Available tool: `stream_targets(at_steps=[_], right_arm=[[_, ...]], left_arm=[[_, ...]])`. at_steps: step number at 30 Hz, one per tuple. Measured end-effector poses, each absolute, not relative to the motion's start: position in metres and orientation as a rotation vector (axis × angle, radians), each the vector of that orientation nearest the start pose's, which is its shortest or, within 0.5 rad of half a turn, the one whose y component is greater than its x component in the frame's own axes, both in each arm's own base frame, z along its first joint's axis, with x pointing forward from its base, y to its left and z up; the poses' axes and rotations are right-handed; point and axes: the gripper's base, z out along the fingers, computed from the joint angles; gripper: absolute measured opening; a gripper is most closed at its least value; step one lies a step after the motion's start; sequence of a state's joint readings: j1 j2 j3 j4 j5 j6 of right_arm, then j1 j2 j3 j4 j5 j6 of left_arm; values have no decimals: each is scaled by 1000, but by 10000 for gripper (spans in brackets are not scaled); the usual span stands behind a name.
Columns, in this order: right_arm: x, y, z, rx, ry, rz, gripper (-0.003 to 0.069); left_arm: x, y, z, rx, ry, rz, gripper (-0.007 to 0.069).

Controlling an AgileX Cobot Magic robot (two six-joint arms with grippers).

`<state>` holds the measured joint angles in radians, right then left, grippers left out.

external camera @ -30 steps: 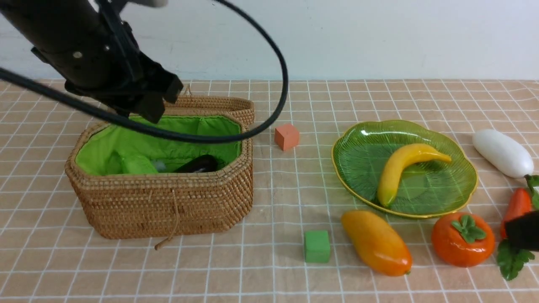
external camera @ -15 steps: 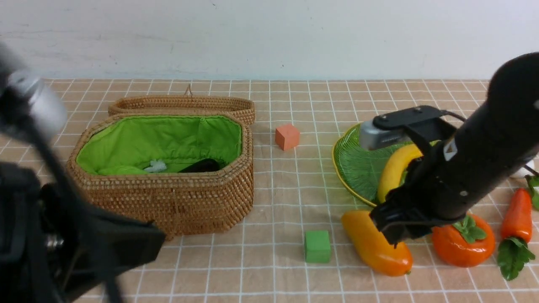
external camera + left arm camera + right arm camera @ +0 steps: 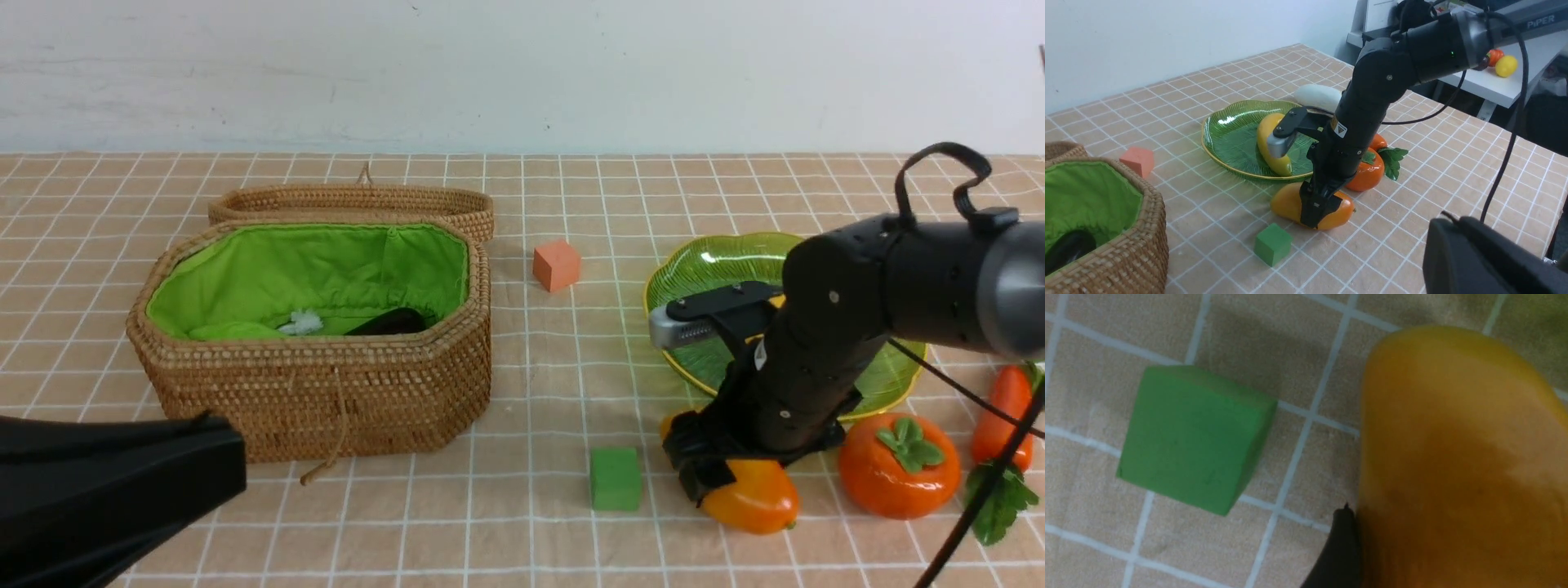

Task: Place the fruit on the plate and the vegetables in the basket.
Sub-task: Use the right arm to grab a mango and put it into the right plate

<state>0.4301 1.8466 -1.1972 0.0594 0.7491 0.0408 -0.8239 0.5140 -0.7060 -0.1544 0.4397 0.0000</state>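
Observation:
The mango [image 3: 755,498] lies on the cloth in front of the plate [image 3: 718,261]. My right gripper [image 3: 704,472] is down over its middle, open, with one finger [image 3: 1341,551] against the mango's side. The banana [image 3: 1267,143] lies in the plate. The persimmon [image 3: 894,469] and the carrot [image 3: 1008,404] sit right of the mango, and the white radish [image 3: 1316,96] lies right of the plate. In the basket [image 3: 326,392] are the eggplant [image 3: 388,321] and the bitter gourd [image 3: 229,331]. My left gripper [image 3: 229,461] hangs shut and empty near the front left.
A green cube [image 3: 615,479] stands just left of the mango, close to my right gripper. An orange-pink cube [image 3: 557,265] sits between basket and plate. The basket's lid [image 3: 359,200] lies open behind it. My right arm covers part of the plate.
My left arm pulled back from above the basket to the near left and shut. My right arm came in from the right edge, dropped over the mango, and its jaws widened.

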Motion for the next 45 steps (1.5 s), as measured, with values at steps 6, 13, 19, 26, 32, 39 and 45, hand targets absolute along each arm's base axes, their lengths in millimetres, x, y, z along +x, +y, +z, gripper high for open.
stream_targets(at_steps=[6,13,19,26,32,39,45], right_arm=[[332,157,169,-499,2870,167,593],[320,162,194,-421,2943,303,590],[337,135,269,-298,2684,308,590],[387,64,251,-37,2588,162,590],[406,49,209,22,2632,136,638],[397,48,232,20,2652,142,659],[363,39,294,8,2617,116,536]], left_arm=[[62,-76,371,648,1670,-761,-13],[61,-76,369,659,1691,-756,-13],[62,-76,371,648,1676,-765,-13],[62,-76,372,638,1664,-773,-13],[62,-76,371,641,1674,-776,-13],[61,-76,370,649,1689,-773,-13],[61,-76,370,649,1689,-773,-13]])
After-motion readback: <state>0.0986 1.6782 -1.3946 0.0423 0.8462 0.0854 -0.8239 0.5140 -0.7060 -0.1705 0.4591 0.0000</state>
